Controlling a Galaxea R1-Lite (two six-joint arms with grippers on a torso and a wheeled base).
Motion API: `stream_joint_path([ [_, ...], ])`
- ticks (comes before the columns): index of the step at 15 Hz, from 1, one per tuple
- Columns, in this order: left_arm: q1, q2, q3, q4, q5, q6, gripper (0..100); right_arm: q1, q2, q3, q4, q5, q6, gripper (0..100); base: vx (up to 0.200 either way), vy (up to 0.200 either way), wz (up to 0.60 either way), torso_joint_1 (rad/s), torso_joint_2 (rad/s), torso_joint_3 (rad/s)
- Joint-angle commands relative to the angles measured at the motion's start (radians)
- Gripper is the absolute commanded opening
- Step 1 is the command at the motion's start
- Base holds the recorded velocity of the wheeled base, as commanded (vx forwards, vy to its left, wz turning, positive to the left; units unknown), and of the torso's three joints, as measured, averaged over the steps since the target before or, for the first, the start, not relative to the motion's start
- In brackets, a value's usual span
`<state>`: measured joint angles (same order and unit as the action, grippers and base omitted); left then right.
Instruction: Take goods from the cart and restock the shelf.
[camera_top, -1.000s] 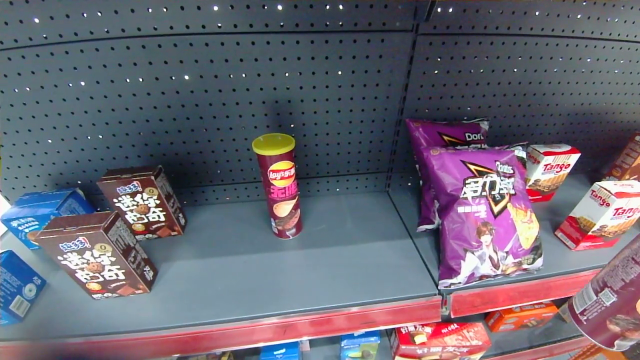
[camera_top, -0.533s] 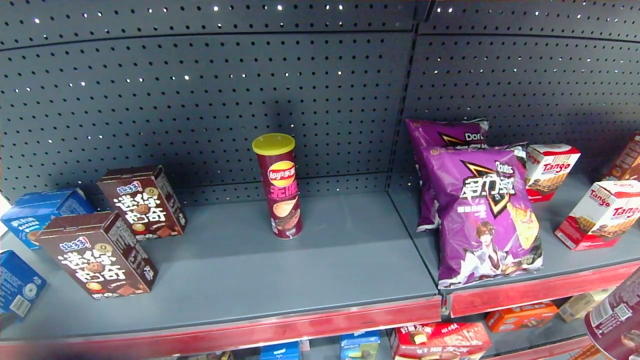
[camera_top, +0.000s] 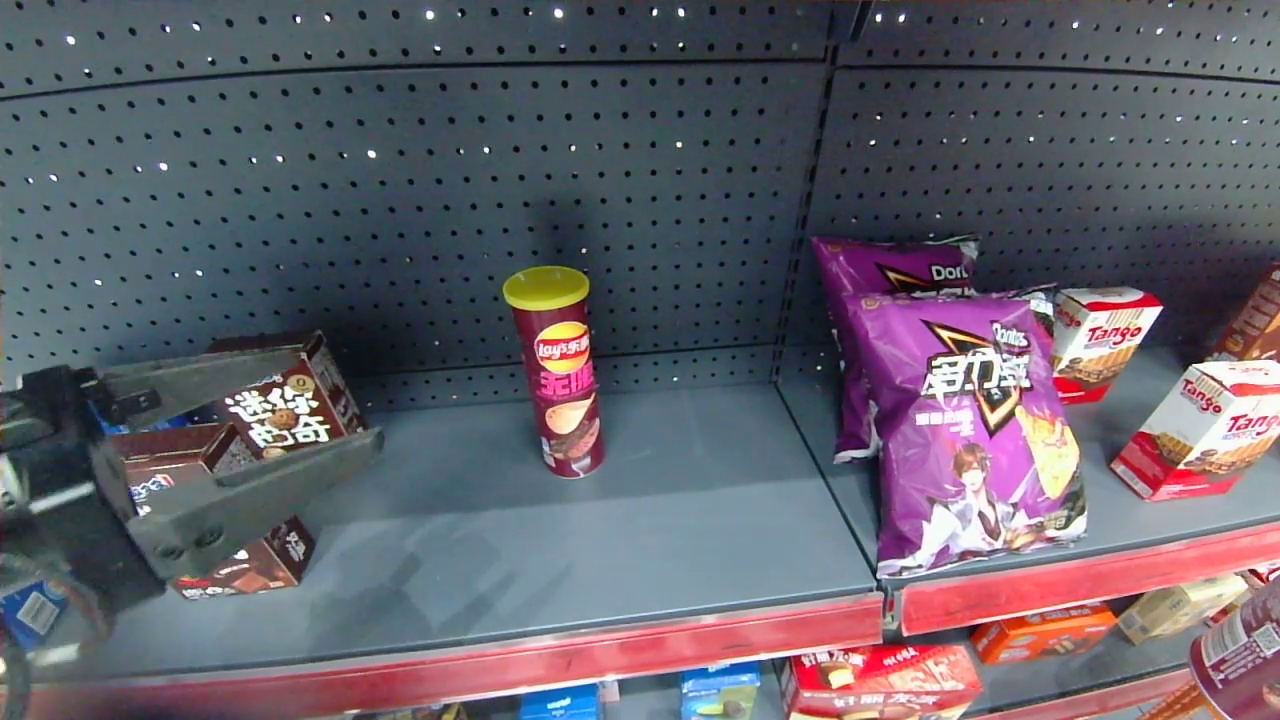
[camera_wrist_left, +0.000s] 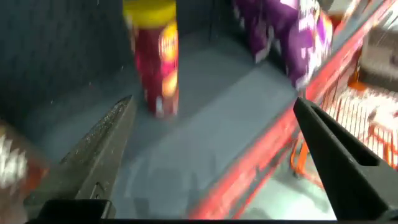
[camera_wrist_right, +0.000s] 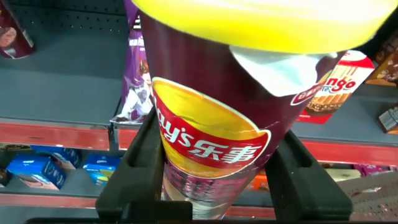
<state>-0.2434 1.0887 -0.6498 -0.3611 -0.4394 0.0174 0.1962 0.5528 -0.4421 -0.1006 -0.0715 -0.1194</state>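
Note:
A maroon chips can with a yellow lid (camera_top: 556, 372) stands upright on the grey shelf (camera_top: 620, 540), near the back panel. My left gripper (camera_top: 340, 395) hangs open and empty over the shelf's left end, in front of the brown cookie boxes (camera_top: 285, 400). In the left wrist view that gripper (camera_wrist_left: 212, 102) faces the standing can (camera_wrist_left: 155, 59) across bare shelf. My right gripper (camera_wrist_right: 217, 158) is shut on a second chips can (camera_wrist_right: 211, 130), its fingers (camera_wrist_right: 142, 158) on both sides. That held can (camera_top: 1240, 650) peeks in low at the right, below the shelf edge.
Two purple chip bags (camera_top: 970, 430) lean at the start of the right shelf section, with red-and-white wafer boxes (camera_top: 1195, 430) behind and beside them. Free shelf lies around the standing can. A lower shelf holds more boxes (camera_top: 880, 680).
My left gripper has come in from the left, open, covering part of the brown and blue boxes. The can held at lower right has sunk lower.

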Motion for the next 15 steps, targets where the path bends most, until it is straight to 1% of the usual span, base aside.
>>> stream_joint_path([
  [1,-0.011,0.154,-0.014,-0.045,0.002,0.018,100,0.0,-0.011,0.008,-0.001,-0.001,0.0,0,0.0,0.0,0.0,0.0,0.0,0.0],
  [2,-0.01,0.195,-0.004,-0.055,0.002,0.03,100,0.002,-0.01,0.013,-0.001,-0.001,-0.002,0,0.0,0.0,0.0,0.0,0.0,0.0],
  [3,-0.008,0.215,-0.002,-0.058,-0.002,0.032,100,0.002,-0.01,0.014,-0.001,-0.001,-0.002,0,0.0,0.0,0.0,0.0,0.0,0.0],
  [4,-0.01,0.255,-0.002,-0.095,-0.005,0.03,100,0.002,-0.01,0.016,-0.001,-0.001,-0.002,0,0.0,0.0,0.0,0.0,0.0,0.0],
  [7,-0.011,0.387,-0.008,-0.254,-0.005,0.019,100,0.002,-0.01,0.022,-0.001,-0.001,-0.002,0,0.0,0.0,0.0,0.0,0.0,0.0],
  [8,-0.014,0.422,-0.008,-0.302,-0.009,0.009,100,0.0,-0.01,0.023,-0.001,-0.002,-0.002,0,0.0,0.0,0.0,0.0,0.0,0.0],
  [9,-0.019,0.439,-0.001,-0.323,-0.01,-0.007,100,0.0,-0.011,0.026,0.001,-0.002,-0.002,0,0.0,0.0,0.0,0.0,0.0,0.0],
  [10,-0.033,0.448,-0.002,-0.325,-0.015,-0.008,100,0.0,-0.011,0.029,-0.001,-0.007,-0.002,0,0.0,0.0,0.0,0.0,0.0,0.0],
  [12,-0.033,0.504,-0.01,-0.337,-0.099,-0.002,100,0.002,-0.011,0.029,-0.001,-0.027,-0.003,0,0.0,0.0,0.0,0.0,0.0,0.0],
  [13,-0.028,0.553,-0.027,-0.372,-0.114,0.009,100,0.002,-0.011,0.029,-0.001,-0.028,-0.005,0,0.0,0.0,0.0,0.0,0.0,0.0],
  [14,-0.008,0.597,-0.039,-0.449,-0.122,0.006,100,0.002,-0.011,0.031,-0.001,-0.028,-0.006,0,0.0,0.0,0.0,0.0,0.0,0.0],
  [15,0.009,0.642,-0.042,-0.529,-0.159,0.002,100,0.0,-0.011,0.031,-0.001,-0.028,-0.006,0,0.0,0.0,0.0,0.0,0.0,0.0],
])
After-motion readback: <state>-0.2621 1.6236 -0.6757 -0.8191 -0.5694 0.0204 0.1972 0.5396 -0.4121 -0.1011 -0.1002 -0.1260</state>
